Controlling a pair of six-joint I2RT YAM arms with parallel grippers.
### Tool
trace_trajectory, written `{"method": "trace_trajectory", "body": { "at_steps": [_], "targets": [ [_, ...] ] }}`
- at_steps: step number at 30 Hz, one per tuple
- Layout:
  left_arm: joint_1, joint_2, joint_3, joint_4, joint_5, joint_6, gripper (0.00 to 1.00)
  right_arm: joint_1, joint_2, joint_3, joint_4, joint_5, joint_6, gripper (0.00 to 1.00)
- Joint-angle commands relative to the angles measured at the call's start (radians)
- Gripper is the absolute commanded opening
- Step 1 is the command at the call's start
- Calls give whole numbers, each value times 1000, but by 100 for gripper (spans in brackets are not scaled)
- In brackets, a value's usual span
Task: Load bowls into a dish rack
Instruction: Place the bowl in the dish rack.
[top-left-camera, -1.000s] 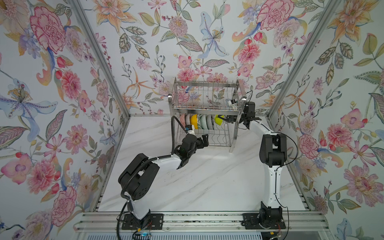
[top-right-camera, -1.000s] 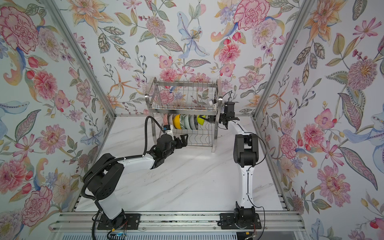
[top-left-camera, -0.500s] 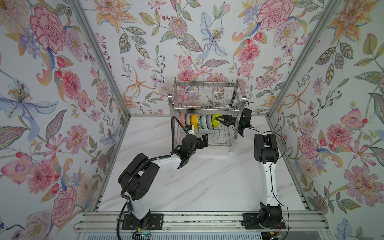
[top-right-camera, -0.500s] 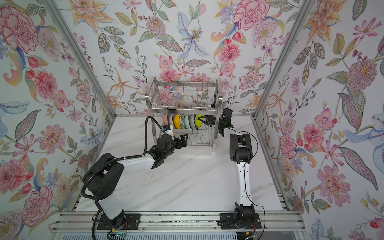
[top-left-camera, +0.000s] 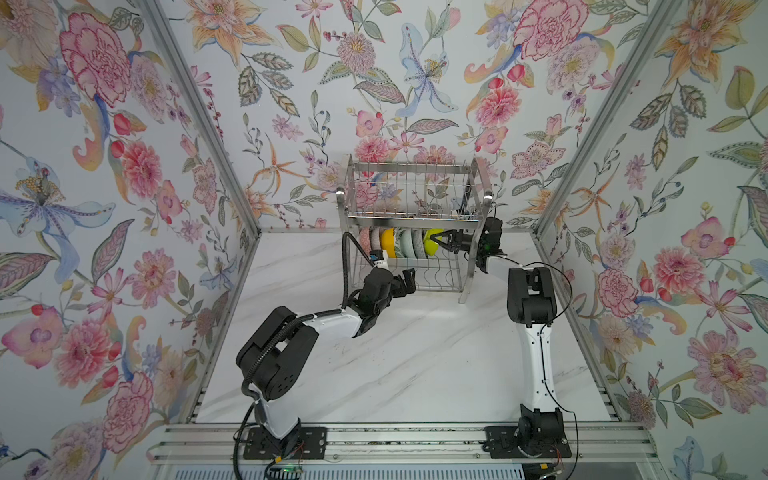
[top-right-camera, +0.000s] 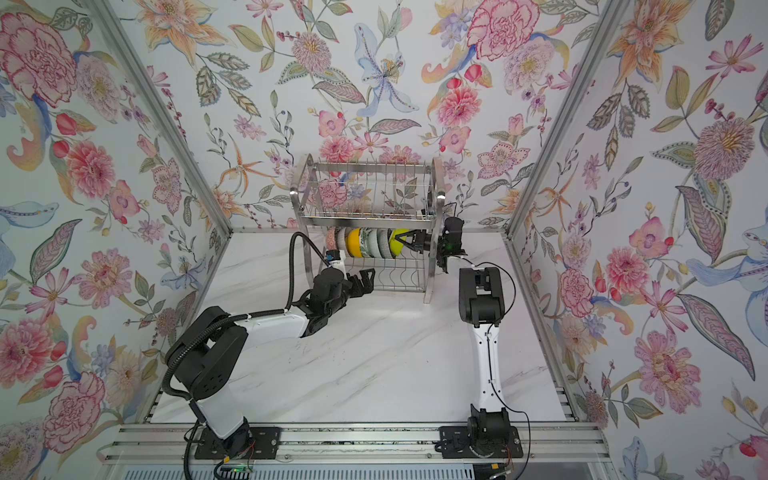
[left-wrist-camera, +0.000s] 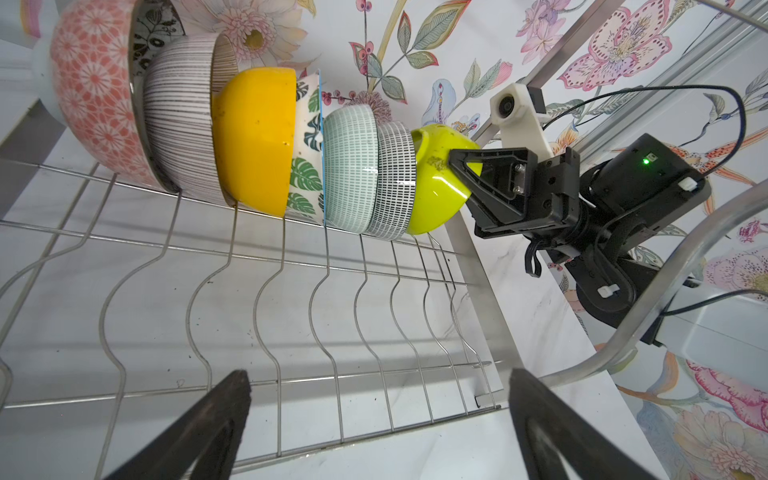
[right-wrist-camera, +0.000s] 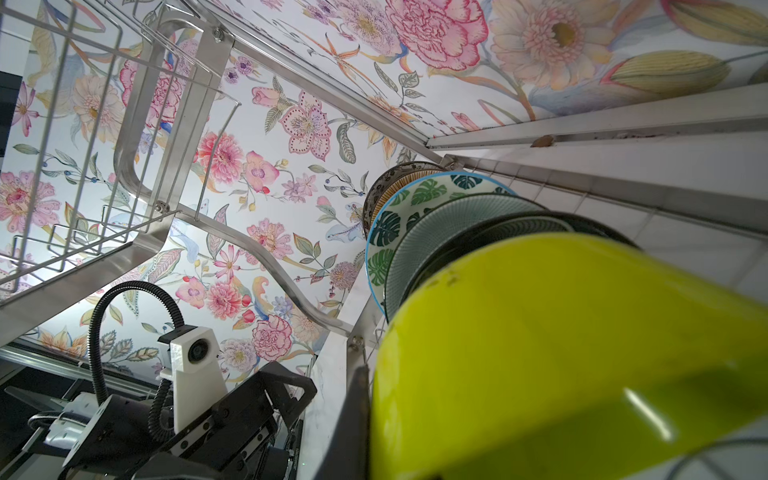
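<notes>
Right gripper is pinching the lime bowl at the dish rack end slot; left gripper is gaping wide beside the rack's front edge

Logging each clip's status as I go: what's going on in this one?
The right fingers are shut on the rim of the lime green bowl, holding it at the end of a row of six other bowls that stand on edge in the lower tier of the dish rack. Whether it is seated in a slot yet is unclear. The left fingers are open and empty, hovering at the rack's front edge.
</notes>
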Motion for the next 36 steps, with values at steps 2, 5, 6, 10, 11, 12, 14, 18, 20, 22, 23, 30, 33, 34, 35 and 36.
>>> {"method": "trace_trajectory", "body": {
  "at_steps": [2,5,6,10,11,12,14,18,20,22,23,30,33,34,35,36],
  "targets": [
    [13,-11,2,-8,7,-4,99,10,1,11,-97,34,-90,0],
    [15,-15,-1,-12,5,-2,99,14,1,29,-201,49,-173,0],
    [15,-17,-3,-13,3,-2,99,15,2,38,-241,55,-203,0],
    [14,-21,-6,-15,4,-1,99,17,-8,56,-403,100,-331,0],
    [15,-22,-6,-15,3,-1,99,19,-13,61,-446,113,-365,0],
    [15,-21,-8,-17,3,-1,99,20,-15,71,-497,126,-400,0],
    [15,-21,-7,-16,3,-1,99,24,-17,95,-594,147,-477,0],
    [15,-21,-9,-17,7,-7,99,30,-23,112,-670,178,-536,4],
    [15,-21,-10,-17,8,-11,99,31,-25,115,-674,183,-531,4],
    [15,-23,-12,-17,10,-12,99,33,-34,111,-679,187,-539,6],
    [15,-24,-14,-17,9,-12,99,35,-37,112,-681,191,-541,8],
    [15,-40,-31,-18,5,-13,99,38,-48,116,-690,202,-541,17],
    [15,-44,-36,-17,3,-15,99,40,-55,115,-695,201,-543,18],
    [14,-45,-36,-17,3,-15,99,41,-59,113,-696,202,-544,19],
    [15,-46,-38,-18,4,-16,99,42,-63,111,-697,202,-545,21],
    [15,-47,-38,-18,5,-18,99,41,-68,109,-698,202,-547,22]
  ]
}}
